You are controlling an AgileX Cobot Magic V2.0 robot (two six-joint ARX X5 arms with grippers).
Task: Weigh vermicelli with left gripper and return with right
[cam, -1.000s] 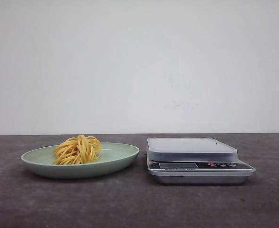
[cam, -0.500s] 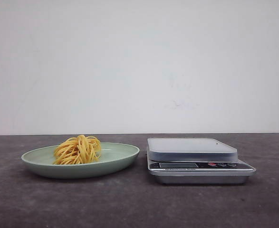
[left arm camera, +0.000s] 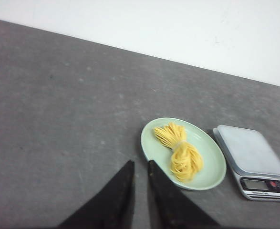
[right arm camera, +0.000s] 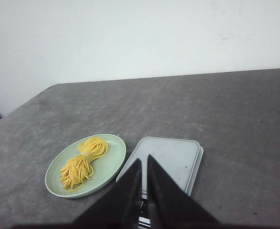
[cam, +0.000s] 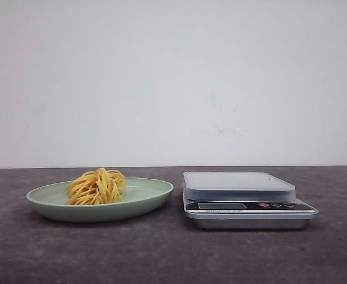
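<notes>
Front view: vermicelli sits on the plate, left of the scale, plate and scale just beside each other, not touching. No arm shows in this view. Scale platform carries nothing; weighing not yet begun.

Left gripper, by its wrist camera, hangs well above the table, short of the plate; fingers nearly together, a thin slit between them, nothing held. Right gripper likewise drawn in, empty, high and short of the scale.

I judge the bundle light, dry and brittle. From above it reads as two lobes pinched at a narrow waist. I'd pinch across that waist, gently, so strands neither snap nor slide out.

Obstacles: the plate's raised rim, then the scale's step up. Table otherwise bare grey.
</notes>
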